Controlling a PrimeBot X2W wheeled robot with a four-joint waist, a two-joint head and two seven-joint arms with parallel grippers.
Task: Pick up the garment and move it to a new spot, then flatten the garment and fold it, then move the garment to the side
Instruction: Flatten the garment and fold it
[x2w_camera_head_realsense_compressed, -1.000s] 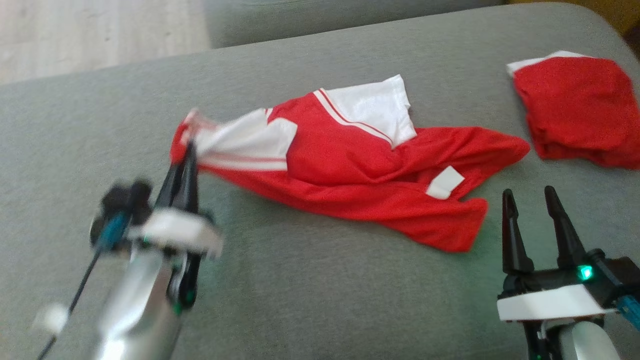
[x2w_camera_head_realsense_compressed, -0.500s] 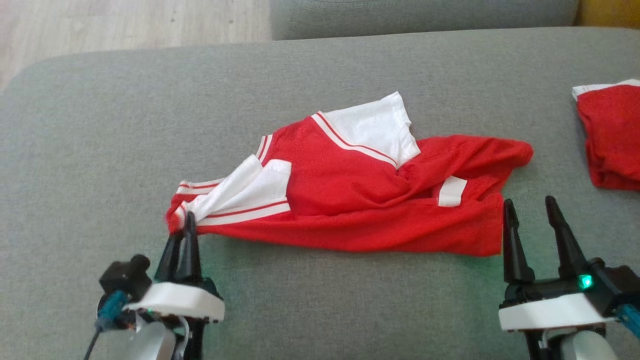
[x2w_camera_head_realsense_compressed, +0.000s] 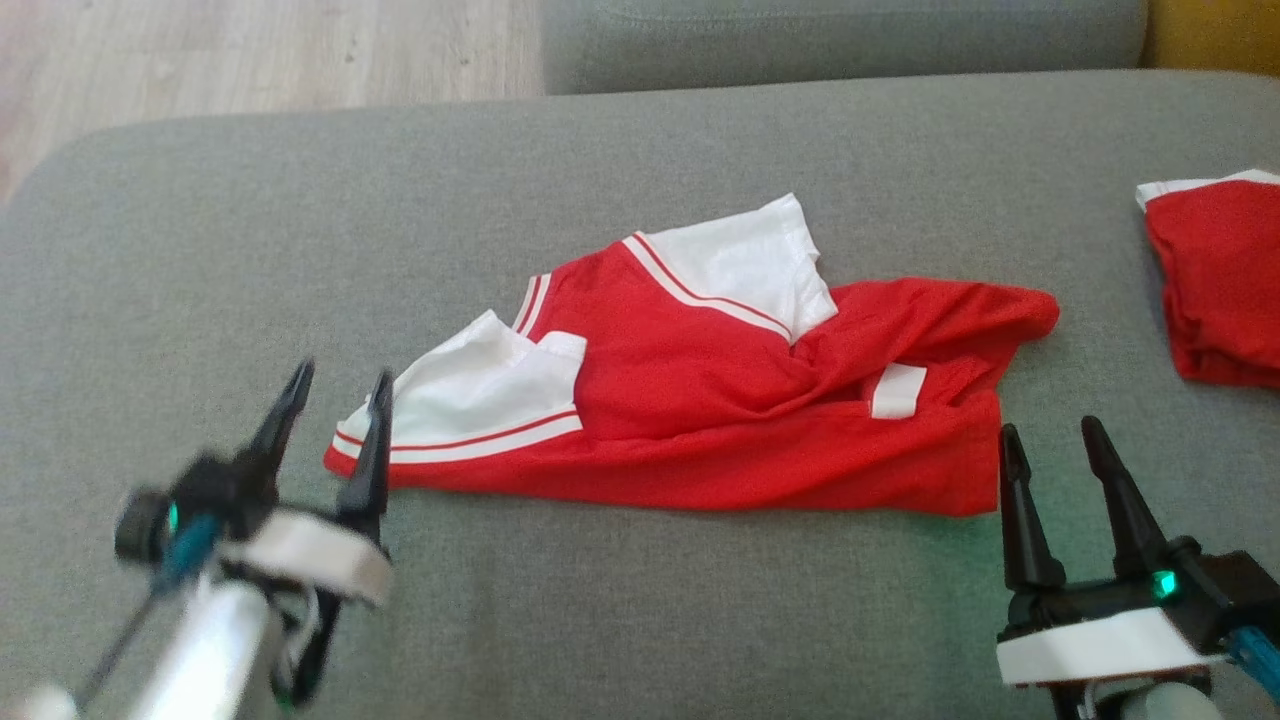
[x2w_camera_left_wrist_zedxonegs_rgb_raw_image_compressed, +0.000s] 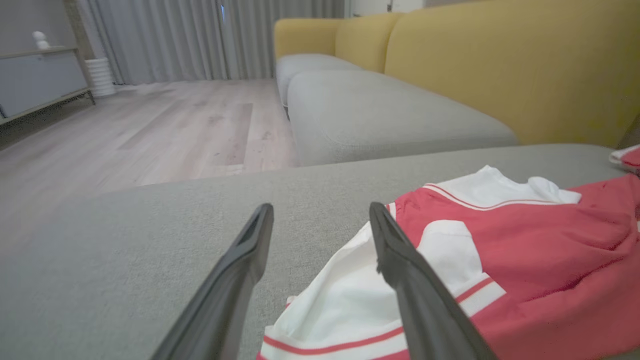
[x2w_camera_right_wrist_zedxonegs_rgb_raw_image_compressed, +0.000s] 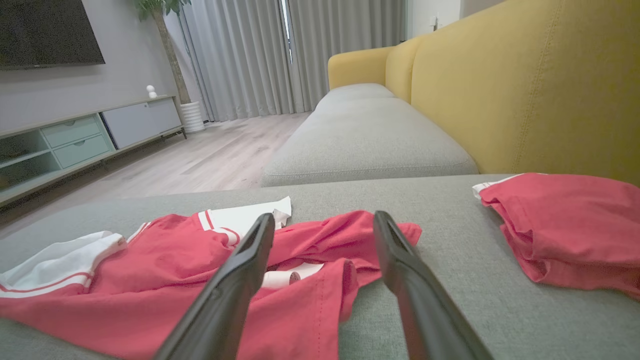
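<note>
A red garment (x2w_camera_head_realsense_compressed: 700, 400) with white sleeves and striped trim lies crumpled across the grey couch cushion (x2w_camera_head_realsense_compressed: 640, 170). Its left sleeve (x2w_camera_head_realsense_compressed: 470, 400) rests flat beside my left gripper (x2w_camera_head_realsense_compressed: 335, 395), which stands open just left of the sleeve's edge and holds nothing. In the left wrist view the garment (x2w_camera_left_wrist_zedxonegs_rgb_raw_image_compressed: 525, 250) lies to the right of the open left gripper (x2w_camera_left_wrist_zedxonegs_rgb_raw_image_compressed: 320, 215). My right gripper (x2w_camera_head_realsense_compressed: 1045, 435) is open near the garment's lower right corner, apart from it. The right wrist view shows the garment (x2w_camera_right_wrist_zedxonegs_rgb_raw_image_compressed: 150, 280) ahead and left of the open right gripper (x2w_camera_right_wrist_zedxonegs_rgb_raw_image_compressed: 325, 220).
A second red cloth (x2w_camera_head_realsense_compressed: 1215, 280) lies folded at the cushion's right side, also in the right wrist view as the red cloth (x2w_camera_right_wrist_zedxonegs_rgb_raw_image_compressed: 565, 225). Another grey cushion (x2w_camera_head_realsense_compressed: 840, 40) lies beyond, with wooden floor (x2w_camera_head_realsense_compressed: 250, 50) past the far left edge. A yellow backrest (x2w_camera_right_wrist_zedxonegs_rgb_raw_image_compressed: 525, 85) rises on the right.
My left gripper has opened and let go of the garment's left sleeve, which now lies flat on the cushion. The gripper has drawn back to the left. The right gripper stayed open.
</note>
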